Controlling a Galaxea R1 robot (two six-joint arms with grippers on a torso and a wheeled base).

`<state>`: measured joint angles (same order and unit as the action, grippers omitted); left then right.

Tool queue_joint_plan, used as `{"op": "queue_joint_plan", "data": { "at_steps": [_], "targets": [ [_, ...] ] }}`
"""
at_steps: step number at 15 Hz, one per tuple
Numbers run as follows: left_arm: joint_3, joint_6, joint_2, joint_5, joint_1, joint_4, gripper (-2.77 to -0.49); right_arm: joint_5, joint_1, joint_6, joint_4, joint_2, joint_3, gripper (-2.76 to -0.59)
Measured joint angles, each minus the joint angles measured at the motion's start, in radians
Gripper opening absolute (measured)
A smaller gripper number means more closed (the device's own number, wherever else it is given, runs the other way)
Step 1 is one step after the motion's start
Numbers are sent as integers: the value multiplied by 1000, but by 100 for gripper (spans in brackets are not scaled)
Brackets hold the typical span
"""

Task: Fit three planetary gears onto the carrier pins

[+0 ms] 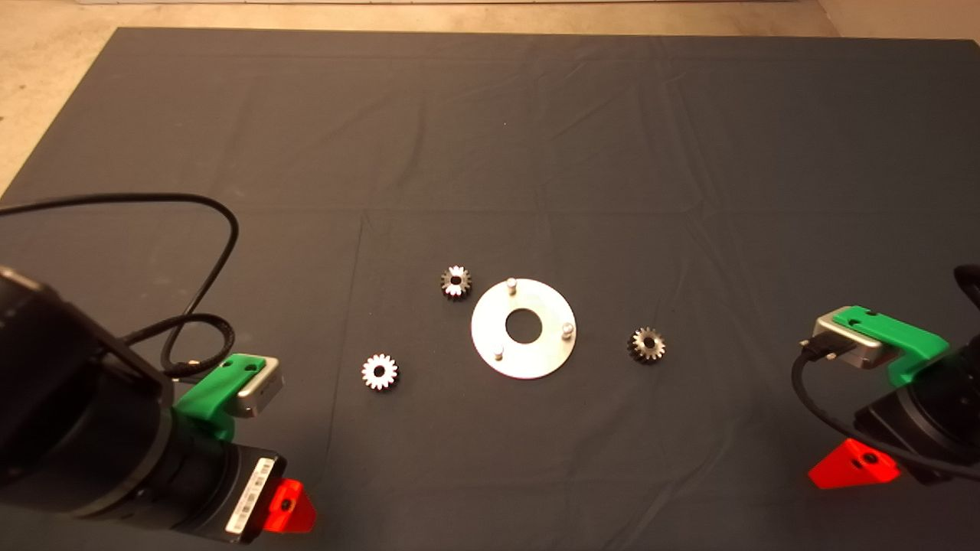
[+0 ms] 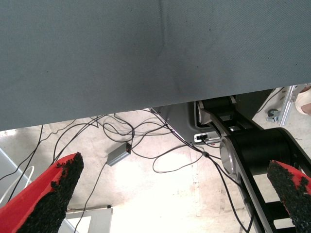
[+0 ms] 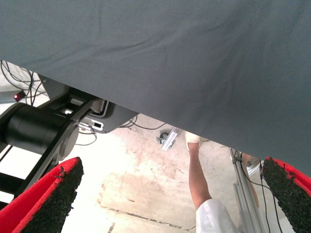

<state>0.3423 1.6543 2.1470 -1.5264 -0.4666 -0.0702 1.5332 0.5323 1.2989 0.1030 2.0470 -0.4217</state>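
Lying flat around the disc (image 1: 524, 360) (pins (image 1: 511, 285) bare) are three gears (image 1: 380, 372); the left gripper (image 2: 170, 194) and right gripper (image 3: 170, 194) wait, fingers spread apart.

Left gripper (image 2: 170, 194) and right gripper (image 3: 170, 194) wait raised at either side, jaws spread wide.

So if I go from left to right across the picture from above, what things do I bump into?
Left tool → bright gear → second gear → round disc with three pins → dark gear → right tool.
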Motion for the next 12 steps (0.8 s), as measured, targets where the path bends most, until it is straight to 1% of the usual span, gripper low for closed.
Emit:
{"op": "queue_joint_plan", "data": {
  "at_steps": [8, 10, 11, 12],
  "targets": [
    [0, -3, 3, 0, 0, -1, -51, 0, 0, 0, 0, 0, 0, -61],
    [5, -17, 26, 0, 0, -9, -51, 0, 0, 0, 0, 0, 0, -61],
    [28, -32, 49, 0, 0, -16, -51, 0, 0, 0, 0, 0, 0, -61],
    [74, -52, 82, 0, 0, -31, -51, 0, 0, 0, 0, 0, 0, -61]
  ]
}}
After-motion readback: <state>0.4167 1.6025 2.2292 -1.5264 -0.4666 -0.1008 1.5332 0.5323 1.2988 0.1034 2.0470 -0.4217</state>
